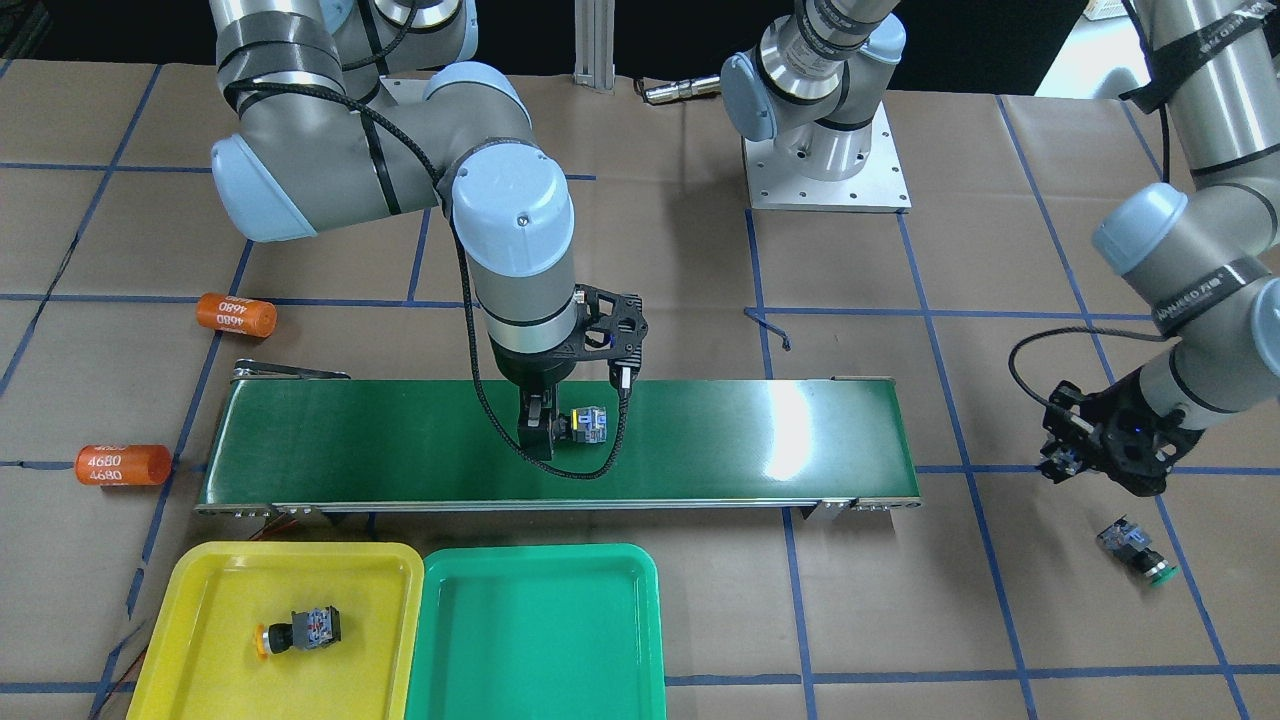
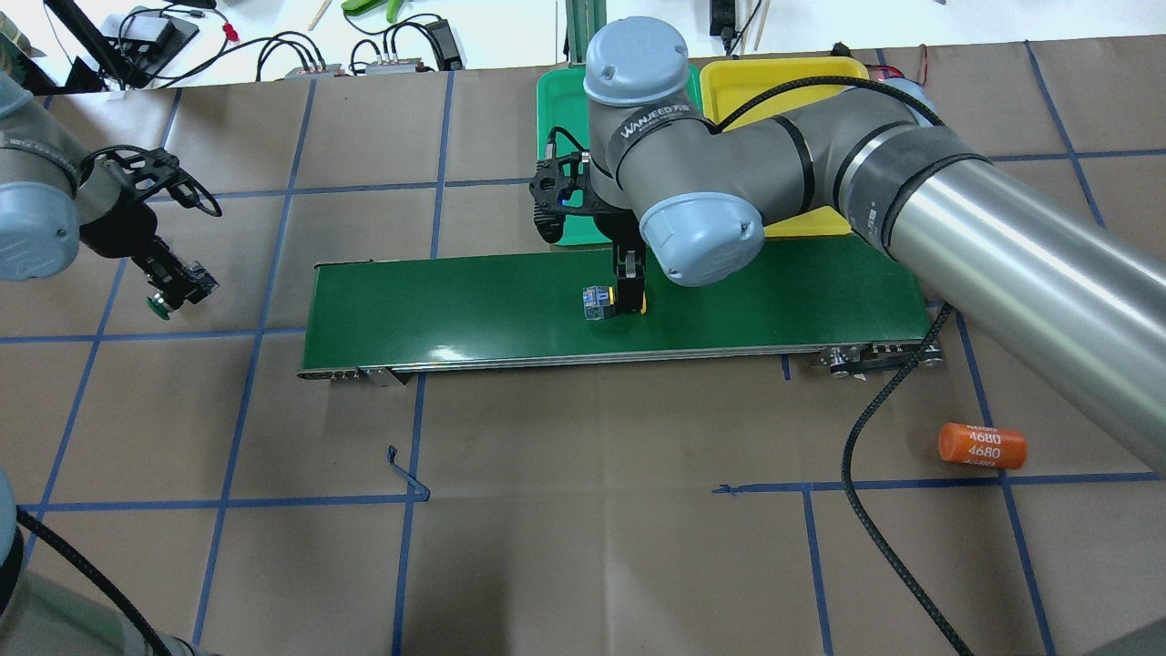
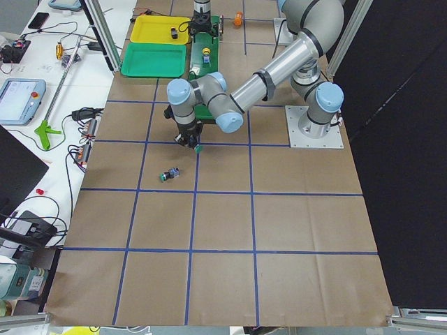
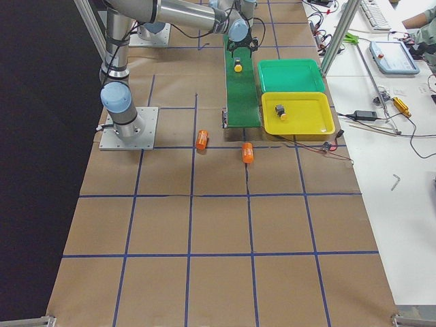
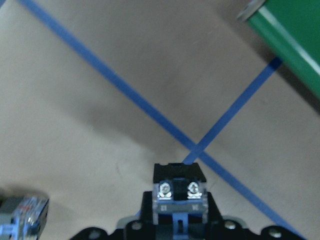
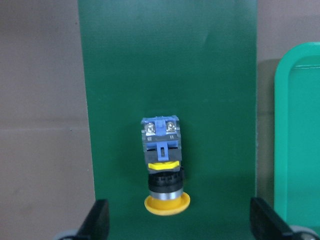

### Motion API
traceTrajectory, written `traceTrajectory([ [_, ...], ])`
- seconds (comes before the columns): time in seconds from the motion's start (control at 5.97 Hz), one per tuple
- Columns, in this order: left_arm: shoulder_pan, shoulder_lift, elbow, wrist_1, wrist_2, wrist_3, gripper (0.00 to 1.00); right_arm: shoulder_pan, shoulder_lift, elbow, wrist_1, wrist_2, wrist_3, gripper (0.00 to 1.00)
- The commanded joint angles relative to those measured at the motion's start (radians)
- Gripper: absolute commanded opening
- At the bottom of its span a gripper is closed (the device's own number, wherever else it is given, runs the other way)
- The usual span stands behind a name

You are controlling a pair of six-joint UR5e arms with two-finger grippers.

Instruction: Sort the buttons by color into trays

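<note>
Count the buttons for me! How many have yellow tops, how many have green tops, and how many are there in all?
Yellow tops: 2, the tray button in the yellow tray and the belt button on the conveyor belt.
Green tops: 2, the loose button on the table and the held button in the left hand.
Total: 4 buttons.

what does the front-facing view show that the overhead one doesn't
Front-facing only: a sorted button lying in the yellow tray, a loose green-capped button on the paper, and a second orange cylinder. Overhead only: the green cap of the held button in the left tool, plus cables beyond the table. Both: the belt, the yellow-capped button below the open right tool's fingers, and the green tray.
</note>
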Motion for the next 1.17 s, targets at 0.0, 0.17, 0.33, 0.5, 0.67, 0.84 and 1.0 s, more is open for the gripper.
traceTrajectory([
  [0.0,-0.199,0.044,-0.009,-0.031,-0.046,0.155,0.00,-0.024,0.001,0.122,-0.169,0.000,-0.064,1.00],
  [0.17,-0.289,0.015,-0.018,-0.036,-0.007,0.188,0.00,-0.055,-0.004,0.155,-0.174,-0.002,-0.064,1.00],
  [0.33,-0.362,0.013,-0.036,-0.028,0.006,0.208,0.01,-0.087,-0.007,0.158,-0.173,0.000,-0.072,0.86],
  [0.5,-0.386,0.022,-0.059,-0.027,0.032,0.205,0.07,-0.103,-0.008,0.160,-0.171,-0.005,-0.108,0.51],
  [0.67,-0.374,0.028,-0.088,-0.020,0.023,0.203,0.96,-0.107,-0.016,0.160,-0.171,-0.014,-0.136,0.31],
  [0.84,-0.334,0.045,-0.087,-0.023,0.018,0.173,0.98,-0.139,-0.037,0.155,-0.168,-0.016,-0.188,0.18],
  [1.0,-0.217,0.038,-0.067,-0.019,0.004,0.135,0.95,-0.213,-0.086,0.152,-0.156,-0.004,-0.284,0.14],
])
